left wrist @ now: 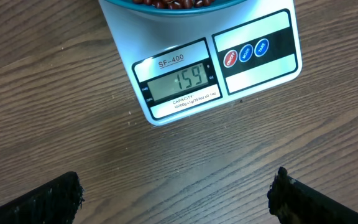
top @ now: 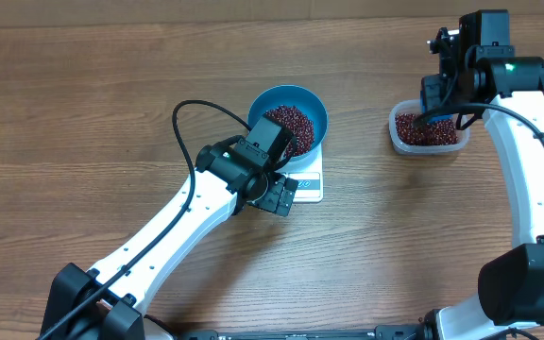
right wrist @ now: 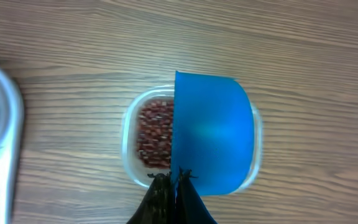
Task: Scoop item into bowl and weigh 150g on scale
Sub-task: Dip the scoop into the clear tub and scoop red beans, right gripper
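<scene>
Overshoot: the scale [left wrist: 211,70] reads above target (bowl [top: 321,106] overloaded), so another load from the scoop [right wrist: 213,134] pinched by the right gripper [right wrist: 174,178] would worsen it; left gripper [left wrist: 176,186] gapes.

I work over a brown wooden worktop [top: 83,113], its darker grain running in long streaks from side to side. It fills both wrist views to the edges. The light on it is soft and even, with only faint shadows.

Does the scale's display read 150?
No: the display on the scale shows 159 in the left wrist view.
</scene>
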Controlling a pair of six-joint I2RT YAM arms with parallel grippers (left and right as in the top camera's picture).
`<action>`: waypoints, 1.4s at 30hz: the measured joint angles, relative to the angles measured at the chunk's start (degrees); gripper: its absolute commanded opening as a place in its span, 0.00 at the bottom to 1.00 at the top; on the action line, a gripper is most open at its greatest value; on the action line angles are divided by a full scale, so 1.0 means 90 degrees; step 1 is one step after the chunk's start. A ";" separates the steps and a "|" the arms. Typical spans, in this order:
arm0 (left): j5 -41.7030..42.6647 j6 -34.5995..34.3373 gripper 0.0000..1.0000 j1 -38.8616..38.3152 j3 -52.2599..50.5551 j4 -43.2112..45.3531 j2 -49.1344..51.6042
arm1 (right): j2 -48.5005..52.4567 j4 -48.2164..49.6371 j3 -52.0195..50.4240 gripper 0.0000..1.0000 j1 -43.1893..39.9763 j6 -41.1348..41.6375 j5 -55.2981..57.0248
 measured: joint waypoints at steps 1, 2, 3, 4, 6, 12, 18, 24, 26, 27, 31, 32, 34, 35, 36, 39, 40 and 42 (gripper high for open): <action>0.0000 0.0000 1.00 0.0000 0.0000 0.0000 0.0000 | 0.0000 -0.0002 0.0000 0.04 0.0000 -0.0002 -0.0073; 0.0000 0.0000 0.99 0.0000 0.0000 0.0000 0.0000 | 0.0000 -0.0002 0.0000 0.04 0.0000 -0.0005 -0.0151; 0.0000 0.0000 1.00 0.0000 0.0000 0.0000 0.0000 | 0.0000 0.0000 0.0000 0.04 0.0000 -0.0002 -0.0177; 0.0000 0.0000 1.00 0.0000 0.0000 0.0000 0.0000 | 0.0000 -0.0002 0.0000 0.04 0.0000 0.0000 -0.0209; 0.0000 0.0000 1.00 0.0000 0.0000 0.0000 0.0000 | 0.0000 -0.0005 0.0000 0.04 -0.0002 -0.0002 -0.0257; 0.0000 0.0002 0.99 0.0000 0.0000 0.0000 0.0000 | 0.0000 -0.0141 0.0000 0.04 -0.0058 -0.0005 -0.0340; 0.0000 0.0000 0.99 0.0000 0.0000 0.0000 0.0000 | 0.0005 -0.0505 0.0000 0.04 -0.0257 -0.0002 -0.0316; 0.0000 0.0000 0.99 0.0000 0.0000 0.0000 0.0000 | 0.0112 -0.0537 0.0000 0.04 -0.0318 0.0000 -0.0253; 0.0000 0.0000 1.00 0.0000 0.0000 0.0000 0.0000 | 0.0211 -0.0537 0.0000 0.04 -0.0318 -0.0005 -0.0240; 0.0000 0.0000 1.00 0.0000 0.0000 0.0000 0.0000 | 0.0267 -0.0534 0.0000 0.04 -0.0318 -0.0002 -0.0243; 0.0000 0.0000 1.00 0.0000 0.0000 0.0000 0.0000 | 0.0447 -0.0410 0.0000 0.04 -0.0318 0.0075 -0.0240; 0.0000 0.0000 1.00 0.0000 0.0000 0.0000 0.0000 | 0.0459 -0.0352 0.0000 0.04 -0.0316 0.0090 -0.0240; 0.0000 0.0000 1.00 0.0000 0.0000 0.0000 0.0000 | 0.0459 -0.0296 0.0000 0.04 -0.0316 0.0121 -0.0240; 0.0000 0.0000 1.00 0.0000 0.0000 0.0000 0.0000 | 0.0459 -0.0304 0.0000 0.04 -0.0316 0.0129 -0.0240; 0.0000 0.0000 0.99 0.0000 0.0000 0.0000 0.0000 | 0.0459 -0.0318 0.0000 0.04 -0.0316 0.0138 -0.0243; 0.0000 0.0000 0.99 0.0000 0.0000 0.0000 0.0000 | 0.0459 -0.0398 0.0000 0.04 -0.0316 0.0163 -0.0240; 0.0000 0.0000 1.00 0.0000 0.0000 0.0000 0.0000 | 0.0459 -0.0423 0.0000 0.04 -0.0316 0.0163 -0.0243; 0.0000 0.0000 1.00 0.0000 0.0000 0.0000 0.0000 | 0.0459 -0.0457 0.0000 0.04 -0.0316 0.0163 -0.0240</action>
